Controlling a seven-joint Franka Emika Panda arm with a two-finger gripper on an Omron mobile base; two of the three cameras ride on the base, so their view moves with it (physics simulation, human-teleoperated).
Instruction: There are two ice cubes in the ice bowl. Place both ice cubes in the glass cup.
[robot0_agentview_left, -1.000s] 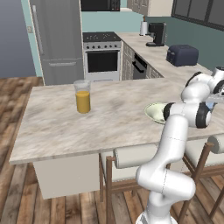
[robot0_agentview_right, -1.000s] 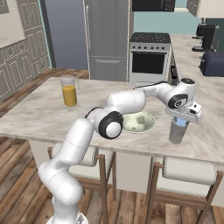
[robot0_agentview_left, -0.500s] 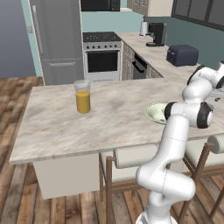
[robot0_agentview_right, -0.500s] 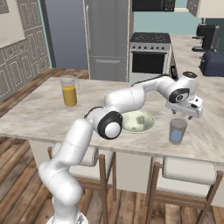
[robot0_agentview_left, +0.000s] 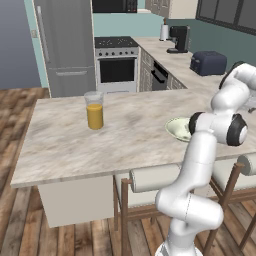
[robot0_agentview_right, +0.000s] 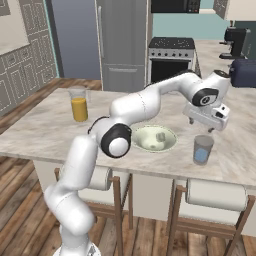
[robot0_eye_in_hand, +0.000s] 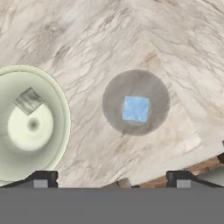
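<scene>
Seen from straight above in the hand view, the grey glass cup (robot0_eye_in_hand: 136, 103) holds one light-blue ice cube (robot0_eye_in_hand: 135, 108). The other ice cube (robot0_eye_in_hand: 29, 100) lies in the pale ice bowl (robot0_eye_in_hand: 49, 86) to the cup's left. My gripper (robot0_eye_in_hand: 111, 177) is open and empty, its fingertips (robot0_eye_in_hand: 43, 177) far apart. In the right base view the gripper (robot0_agentview_right: 202, 126) hangs a little above the cup (robot0_agentview_right: 202, 149), which stands right of the bowl (robot0_agentview_right: 145, 133) with its cube (robot0_agentview_right: 160, 135). The bowl (robot0_agentview_left: 176, 128) is partly behind my arm in the left base view.
A taller glass of orange liquid (robot0_agentview_right: 78, 104) stands far left on the marble counter (robot0_agentview_right: 45, 130). The counter's front edge runs close to the cup, with padded stools (robot0_agentview_right: 215, 195) below. A dark toaster (robot0_agentview_left: 209, 62) sits on the back counter.
The gripper has lifted from down at the glass cup to a little above it, open. One ice cube stays in the cup.
</scene>
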